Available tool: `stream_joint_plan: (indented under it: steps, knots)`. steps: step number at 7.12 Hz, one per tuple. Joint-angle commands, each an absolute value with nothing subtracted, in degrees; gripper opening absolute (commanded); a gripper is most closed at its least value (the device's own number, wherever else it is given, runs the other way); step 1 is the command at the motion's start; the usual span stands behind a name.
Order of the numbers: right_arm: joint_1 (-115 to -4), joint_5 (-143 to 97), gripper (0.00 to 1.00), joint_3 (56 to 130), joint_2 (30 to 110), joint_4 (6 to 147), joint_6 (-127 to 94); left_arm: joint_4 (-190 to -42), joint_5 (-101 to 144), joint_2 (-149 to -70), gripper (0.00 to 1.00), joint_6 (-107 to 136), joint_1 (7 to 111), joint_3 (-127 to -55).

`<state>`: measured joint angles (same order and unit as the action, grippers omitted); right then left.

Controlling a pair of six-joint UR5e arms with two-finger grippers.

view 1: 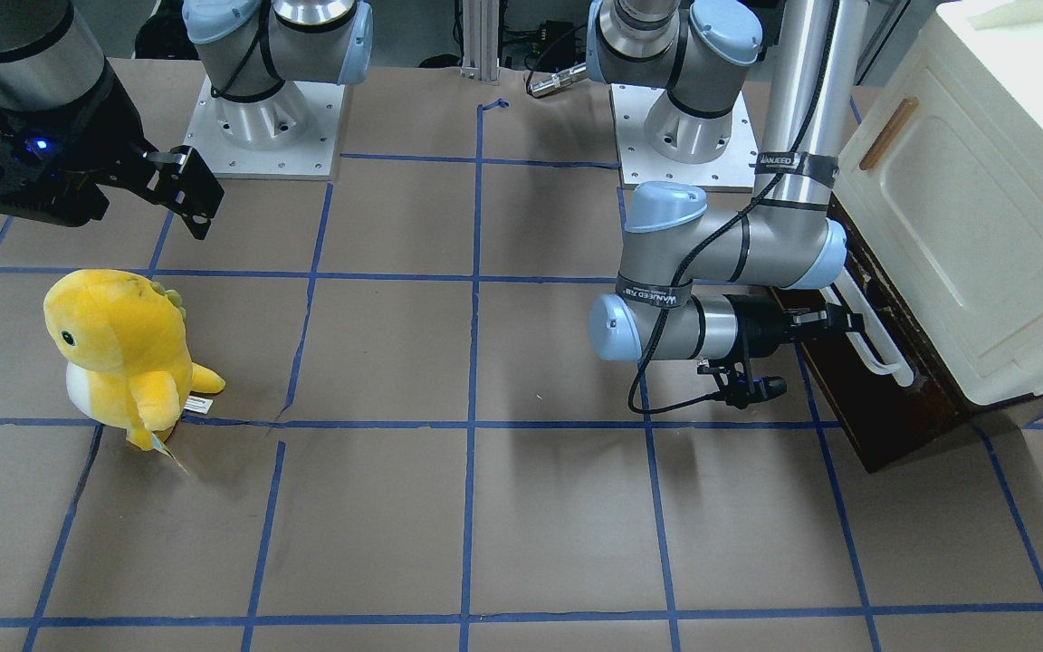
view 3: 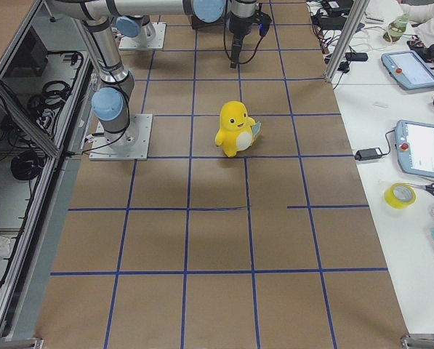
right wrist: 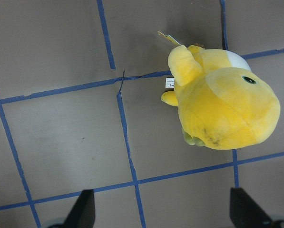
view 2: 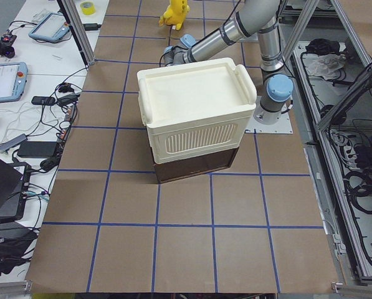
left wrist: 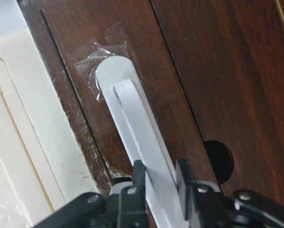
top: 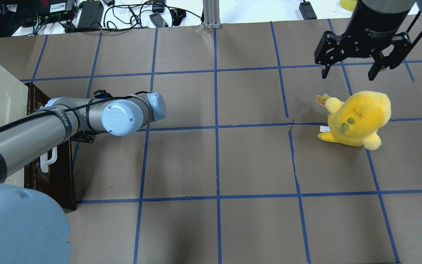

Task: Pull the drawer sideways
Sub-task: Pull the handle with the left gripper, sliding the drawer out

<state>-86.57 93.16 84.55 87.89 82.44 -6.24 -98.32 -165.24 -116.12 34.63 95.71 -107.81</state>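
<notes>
The drawer (view 1: 856, 407) is a dark brown front low on the cream cabinet, with a long white bar handle (view 1: 882, 349). Its pale inner box does not show. My left gripper (view 1: 852, 319) reaches sideways to the handle. In the left wrist view, my left gripper (left wrist: 161, 173) has a finger on each side of the white bar (left wrist: 132, 118), shut on it, against the drawer front (left wrist: 203, 71). My right gripper (top: 347, 75) hangs open and empty above the table at the other end, its fingertips (right wrist: 84, 209) spread wide.
The cream cabinet (view 1: 983, 181) with a small wooden handle (view 1: 888, 133) stands over the drawer at the table's end. A yellow plush toy (top: 357, 117) stands under my right gripper. Blue tape lines grid the brown tabletop (top: 214, 161).
</notes>
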Motion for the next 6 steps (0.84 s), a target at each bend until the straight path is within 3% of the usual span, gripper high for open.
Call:
stream_joint_plan:
  steps: [1,6]
  knots:
    - [-86.49,93.16,1.0,84.55,87.89,82.44,-6.24,-98.26,-165.23,-116.19,0.2,34.63,97.02,-107.75]
    - [-86.57,93.16,1.0,84.55,87.89,82.44,-6.24,-98.26,-165.23,-116.19,0.19,34.63,98.26,-107.58]
